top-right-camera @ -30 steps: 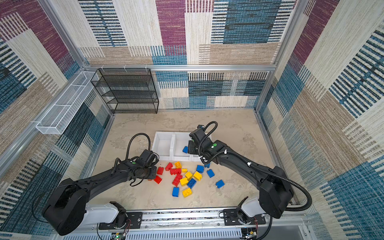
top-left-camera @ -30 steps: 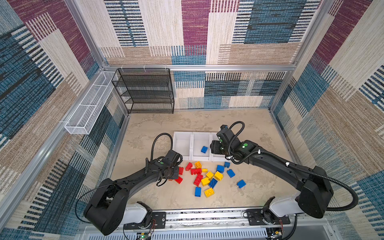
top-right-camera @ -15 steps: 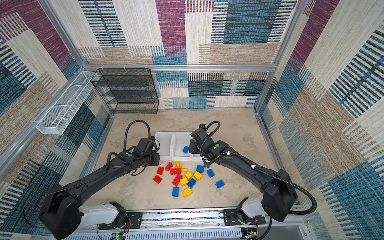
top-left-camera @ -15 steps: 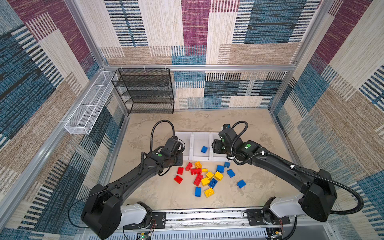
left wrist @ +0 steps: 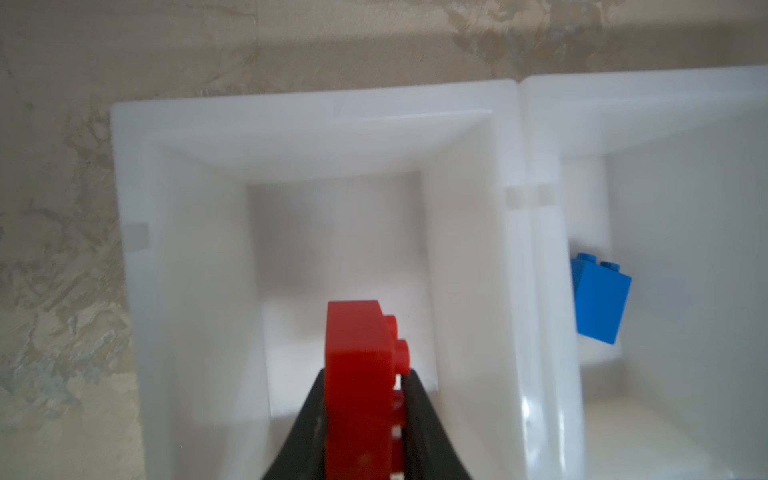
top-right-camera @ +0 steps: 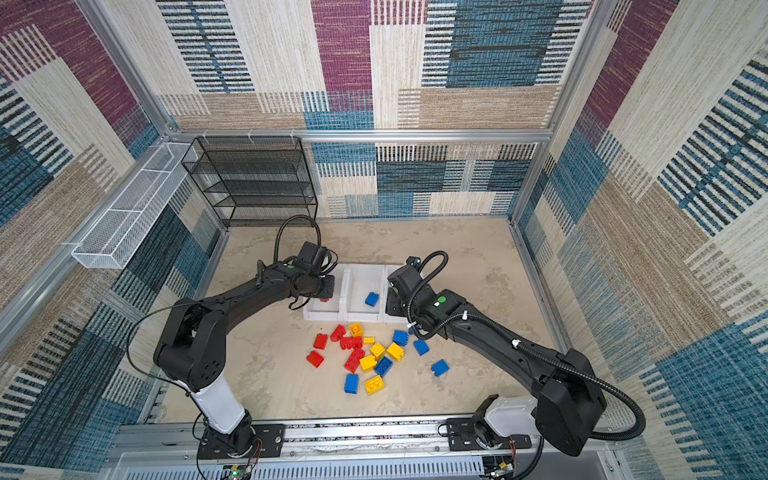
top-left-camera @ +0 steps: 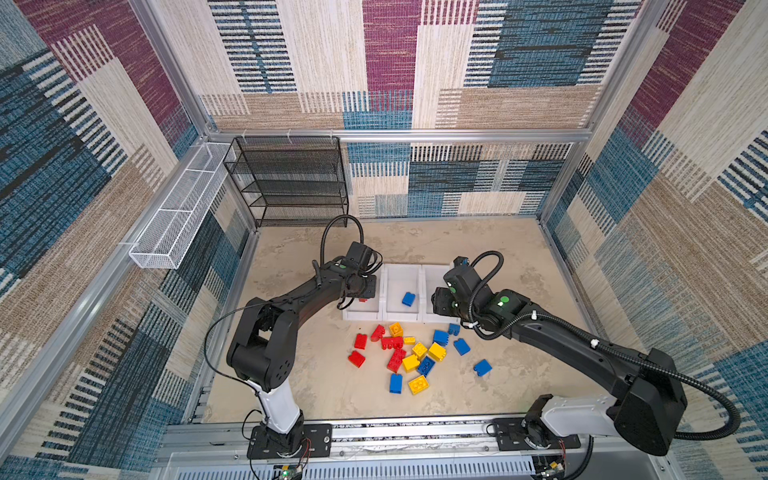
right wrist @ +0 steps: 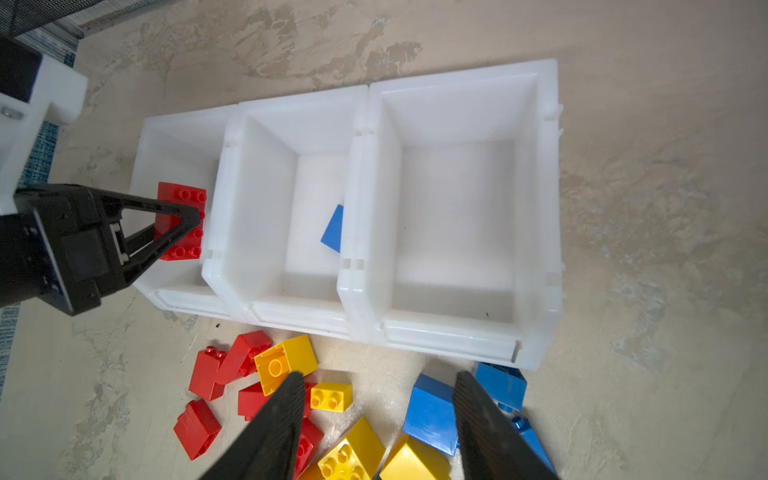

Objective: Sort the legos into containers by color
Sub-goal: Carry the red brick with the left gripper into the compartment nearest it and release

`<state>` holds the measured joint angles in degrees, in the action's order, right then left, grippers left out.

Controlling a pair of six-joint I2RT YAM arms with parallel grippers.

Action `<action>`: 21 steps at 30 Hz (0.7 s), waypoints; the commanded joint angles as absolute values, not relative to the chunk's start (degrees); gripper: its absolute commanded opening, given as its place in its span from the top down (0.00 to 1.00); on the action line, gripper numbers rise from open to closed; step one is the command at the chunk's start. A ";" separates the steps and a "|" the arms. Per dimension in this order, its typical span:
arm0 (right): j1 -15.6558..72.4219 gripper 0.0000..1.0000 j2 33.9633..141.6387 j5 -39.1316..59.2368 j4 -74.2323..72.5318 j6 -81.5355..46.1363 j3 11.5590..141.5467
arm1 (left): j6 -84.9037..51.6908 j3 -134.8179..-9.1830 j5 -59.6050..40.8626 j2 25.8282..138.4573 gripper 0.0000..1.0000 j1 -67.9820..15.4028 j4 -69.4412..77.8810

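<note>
Woven patchwork walls in blue, plum and tan close in a pale marbled counter (top-left-camera: 519, 257), and the row of three joined white bins (right wrist: 299, 97) stands at its middle, the landmark for everything else.

The left pincer (left wrist: 363, 378) is clamped tight on a red brick (left wrist: 357, 332) and holds it over the opening of the end bin (left wrist: 291, 124) on that arm's side. This bin looks empty beneath it. The brick sits on edge between the fingers, studs turned toward the middle bin, and its long axis runs across the fingers and roughly lengthwise to the bin. Whether it has dipped below the rim I cannot tell. The bin floor lies straight below the brick, so a plain release should land it there, clear of the side walls.

That arm reaches out from its base with the elbow raised. Its wrist comes in over the bin's outer wall and tilts downward.

One blue brick (top-left-camera: 408, 298) lies in the middle bin, and the far end bin (right wrist: 544, 166) is bare. The loose bricks (top-left-camera: 409, 353) are scattered just in front of the row. Above them, beside the bare bin's front rim, the right pincer (right wrist: 379, 376) hangs with its jaws partly apart and nothing gripped. A blue brick (right wrist: 430, 411) lies under the gap.
</note>
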<state>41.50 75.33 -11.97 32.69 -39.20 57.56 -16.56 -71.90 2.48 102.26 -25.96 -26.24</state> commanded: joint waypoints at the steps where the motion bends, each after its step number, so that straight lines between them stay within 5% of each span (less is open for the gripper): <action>1: 41.48 0.40 75.03 -11.48 32.87 -40.61 56.23 | -14.32 -72.75 0.97 103.58 0.73 -25.71 -25.51; 10: 41.52 0.41 76.60 -7.45 32.12 -39.46 53.21 | -14.77 -72.04 1.18 102.03 0.46 -25.19 -26.10; 21: 45.53 0.42 79.17 -4.40 31.38 -36.79 52.68 | -17.62 -60.11 1.72 86.95 0.42 -24.79 -24.55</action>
